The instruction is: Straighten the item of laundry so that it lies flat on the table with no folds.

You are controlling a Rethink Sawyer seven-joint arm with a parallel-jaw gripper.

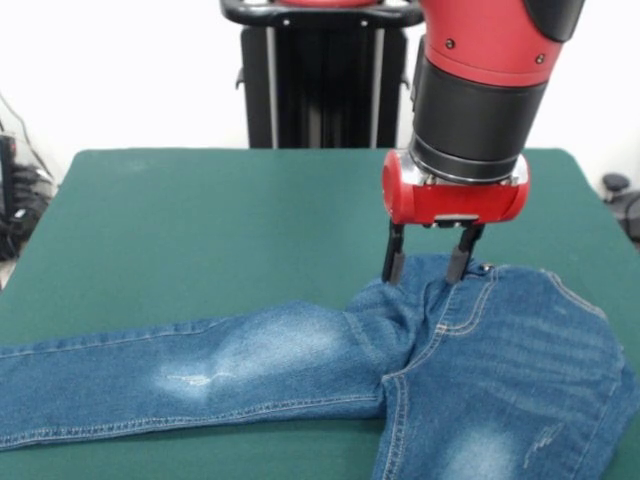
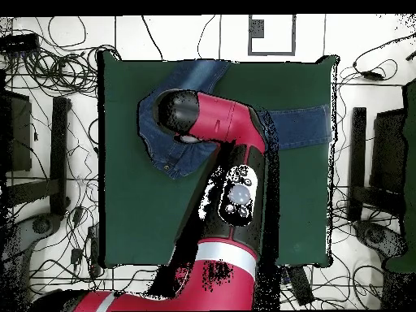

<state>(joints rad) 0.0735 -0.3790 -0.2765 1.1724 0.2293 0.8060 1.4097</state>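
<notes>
The item of laundry, a pair of blue jeans [image 1: 300, 360] with faded patches, lies on the green table [image 1: 200, 220]. In the front view one leg stretches left and the seat bunches at the right. My gripper [image 1: 427, 265] stands open with both fingertips down on the denim near the waistband, a fold of cloth between them. In the overhead view the jeans [image 2: 166, 138] lie at the table's [image 2: 130, 211] upper left, one leg reaching right, another toward the top edge. My arm [image 2: 231, 122] hides the gripper there.
The black pedestal [image 1: 320, 80] stands behind the table. Cables [image 2: 57, 49] and dark stands [image 2: 57, 154] ring the table on the floor. One leg runs off the front view's left edge, and the seat lies close to the table's right edge.
</notes>
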